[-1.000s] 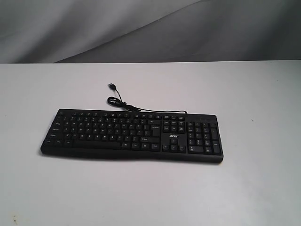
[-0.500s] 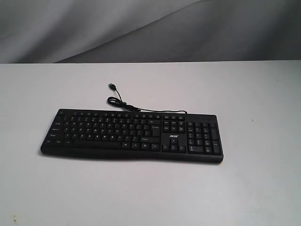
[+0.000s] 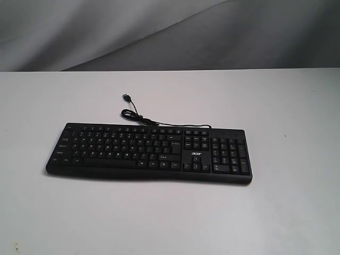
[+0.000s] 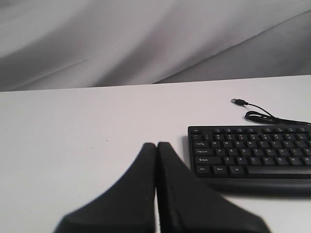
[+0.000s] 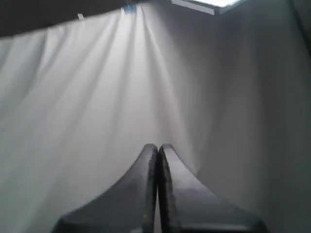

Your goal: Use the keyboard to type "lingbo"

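**Keyboard [image 3: 149, 153] lying mid-table, both arms clenched on nothing**

The left gripper [image 4: 156, 145] is pressing its two black fingers [image 4: 136, 199] flat together, with nothing between them. Its wrist camera is looking across the white table [image 3: 287, 212], and the keyboard's Ctrl-and-Shift end is showing close by, apart from the fingertips.

In the exterior view the keyboard is lying flat across the centre of the frame, a little left of the middle. Its long front edge is facing the camera and its right end is sitting slightly lower in the frame than its left. The letter keys are filling its left and middle parts. Further right, the small white acer logo [image 3: 194, 154] is showing above the arrow keys, and the number pad [image 3: 229, 155] is taking up the right end. The thin black cable [image 3: 159, 124] is leaving the rear edge right of centre, running leftward, curling into a small loop and ending in a USB plug [image 3: 126, 96] lying loose on the table above the keyboard. Grey cloth [image 3: 159, 32] is filling the top of the frame.

The right gripper [image 5: 158, 146] is also clenching its fingers together, empty, and pointing at folds of grey cloth.
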You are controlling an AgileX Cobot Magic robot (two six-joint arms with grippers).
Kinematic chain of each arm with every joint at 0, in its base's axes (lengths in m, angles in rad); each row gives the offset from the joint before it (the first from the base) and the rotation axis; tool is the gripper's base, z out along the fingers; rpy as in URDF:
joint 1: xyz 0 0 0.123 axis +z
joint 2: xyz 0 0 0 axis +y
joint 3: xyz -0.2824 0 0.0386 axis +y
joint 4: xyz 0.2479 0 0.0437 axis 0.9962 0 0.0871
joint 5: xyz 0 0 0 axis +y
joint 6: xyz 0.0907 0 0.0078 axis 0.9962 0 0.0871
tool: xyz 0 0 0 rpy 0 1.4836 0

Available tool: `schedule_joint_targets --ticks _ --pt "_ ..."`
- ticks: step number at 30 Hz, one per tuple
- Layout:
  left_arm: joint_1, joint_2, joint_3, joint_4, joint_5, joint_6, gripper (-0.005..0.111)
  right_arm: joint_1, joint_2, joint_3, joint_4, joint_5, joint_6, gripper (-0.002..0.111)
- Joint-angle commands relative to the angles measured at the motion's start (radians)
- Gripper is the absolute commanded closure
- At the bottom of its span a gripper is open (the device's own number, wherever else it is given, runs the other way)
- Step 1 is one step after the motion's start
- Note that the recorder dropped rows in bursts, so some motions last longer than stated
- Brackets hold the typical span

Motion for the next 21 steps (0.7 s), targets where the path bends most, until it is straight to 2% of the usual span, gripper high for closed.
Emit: schedule_joint_targets --ticks 1,6,11,15,18,21 --pt "0.001 -0.004 0.005 -0.004 -0.007 -0.002 0.106 -0.008 0.295 -0.122 -0.015 0.218 0.015 0.108" --pt "0.001 -0.004 0.005 -0.004 -0.007 -0.002 0.106 0.045 0.676 -0.227 -0.021 0.279 -0.028 0.108" --pt "0.001 -0.004 0.005 -0.004 -0.007 -0.002 0.106 0.193 0.995 -0.398 -0.027 0.384 -0.182 0.108" --pt "0.001 -0.004 0.005 -0.004 -0.007 -0.002 0.106 0.321 1.218 -0.574 -0.012 0.555 -0.290 0.108" --pt "0.001 -0.004 0.005 -0.004 -0.007 -0.002 0.106 0.407 1.343 -0.694 0.070 0.600 -0.440 0.108" --pt "0.001 -0.004 0.005 -0.004 -0.007 -0.002 0.106 0.488 1.439 -0.785 0.201 0.641 -0.704 0.108"
